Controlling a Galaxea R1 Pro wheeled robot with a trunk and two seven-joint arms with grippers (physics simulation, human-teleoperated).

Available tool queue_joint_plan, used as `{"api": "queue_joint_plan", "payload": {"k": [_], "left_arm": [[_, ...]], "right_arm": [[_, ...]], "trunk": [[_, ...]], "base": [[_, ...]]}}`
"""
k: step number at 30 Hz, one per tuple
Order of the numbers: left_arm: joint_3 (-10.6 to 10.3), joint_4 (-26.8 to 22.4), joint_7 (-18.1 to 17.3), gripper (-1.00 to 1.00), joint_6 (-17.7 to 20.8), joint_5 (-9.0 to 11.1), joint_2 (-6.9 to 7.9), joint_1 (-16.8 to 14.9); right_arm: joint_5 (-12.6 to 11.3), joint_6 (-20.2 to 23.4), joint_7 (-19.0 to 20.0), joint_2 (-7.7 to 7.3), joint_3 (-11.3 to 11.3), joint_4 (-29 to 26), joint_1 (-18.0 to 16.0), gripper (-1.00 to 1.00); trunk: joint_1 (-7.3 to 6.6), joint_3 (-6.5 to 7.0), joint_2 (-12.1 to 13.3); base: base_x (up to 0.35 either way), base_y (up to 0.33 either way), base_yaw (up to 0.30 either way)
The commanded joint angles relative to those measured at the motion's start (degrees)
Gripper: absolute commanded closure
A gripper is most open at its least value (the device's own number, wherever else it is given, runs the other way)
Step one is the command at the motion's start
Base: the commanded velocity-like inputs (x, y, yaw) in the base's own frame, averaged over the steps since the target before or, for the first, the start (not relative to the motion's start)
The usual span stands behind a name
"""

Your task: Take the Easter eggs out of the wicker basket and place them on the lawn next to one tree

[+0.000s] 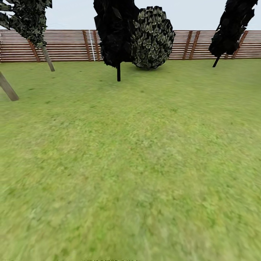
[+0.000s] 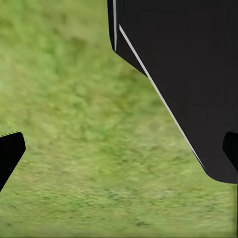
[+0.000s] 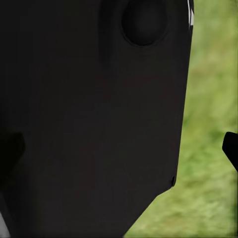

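Two grippers, left [image 2: 119,153] and right [image 3: 121,148], spread apart, empty over lawn [image 1: 137,163].

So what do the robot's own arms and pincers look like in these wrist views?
Left pincer: plain black fingertips, blunt and angular, at the frame edges. Beside it a large matte black body panel with a thin pale edge line. Right pincer: same black tips, before a black panel with a round recess.

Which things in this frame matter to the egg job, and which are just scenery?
Belongs to the job:
- lawn
- pale-trunked tree, a candidate spot
- left gripper, fingertips apart over grass

Scenery:
- wooden fence
- round bush
- dark narrow trees
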Motion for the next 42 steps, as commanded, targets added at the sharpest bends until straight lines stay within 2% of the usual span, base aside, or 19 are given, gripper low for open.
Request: {"api": "queue_joint_plan", "payload": {"k": [1, 42], "left_arm": [[-0.01, -0.02, -0.01, -1.0, 0.01, -0.01, 0.0, -0.01], [-0.01, 0.0, -0.01, -1.0, 0.01, -0.01, 0.0, -0.01]], "right_arm": [[-0.02, -0.19, -0.04, 0.01, 0.0, 0.04, -0.01, -1.0], [0.33, -0.1, -0.02, 0.43, 0.26, 0.32, -0.01, -1.0]], "trunk": [[0.0, -0.11, -0.02], [0.0, -3.3, -0.02]], "base": [[0.0, 0.0, 0.147], [0.0, 0.0, 0.147]]}}
